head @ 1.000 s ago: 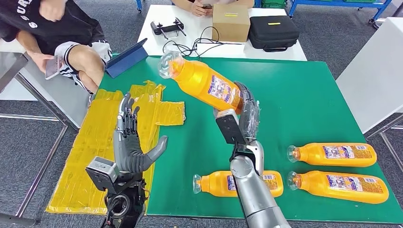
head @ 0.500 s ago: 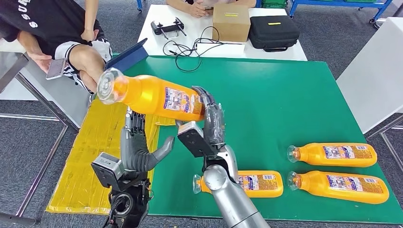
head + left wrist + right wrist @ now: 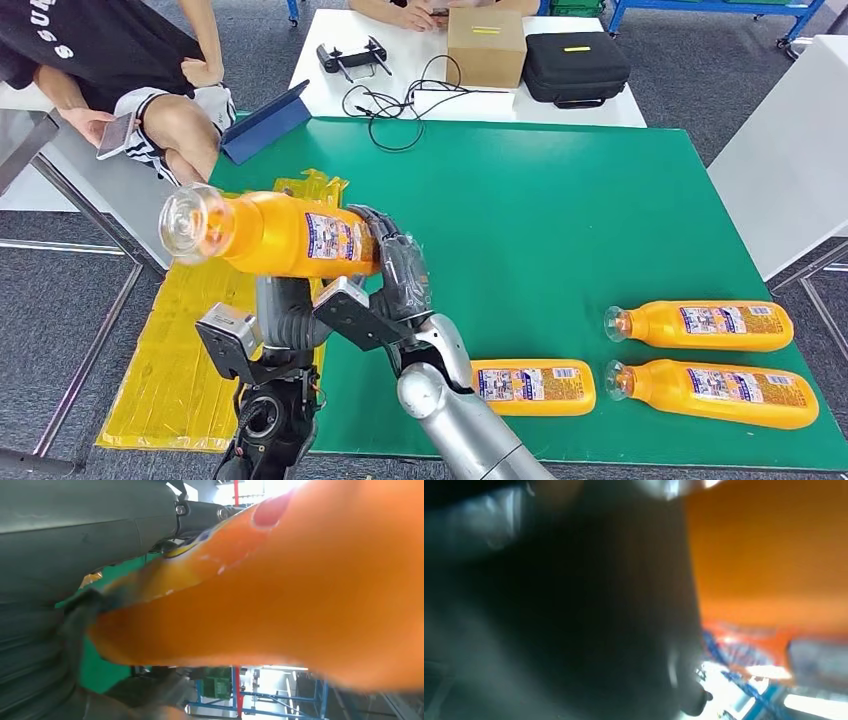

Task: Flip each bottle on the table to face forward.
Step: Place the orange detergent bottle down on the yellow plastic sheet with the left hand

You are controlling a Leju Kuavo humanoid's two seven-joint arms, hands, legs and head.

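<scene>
Bottle (image 3: 270,234) full, heavy, slick plastic, held at 9 o'clock; right hand (image 3: 395,280) wraps base; left hand (image 3: 285,315) under, grip unclear. We'd grasp mid-label.

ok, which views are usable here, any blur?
Head view: sharp, even light, the held bottle and right hand clear. Left wrist view: bottle too close, smeared orange. Right wrist view: heavily blurred, dark hand against orange.

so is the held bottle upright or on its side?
On its side: the bottle lies roughly level in the right hand, cap end pointing left.
</scene>
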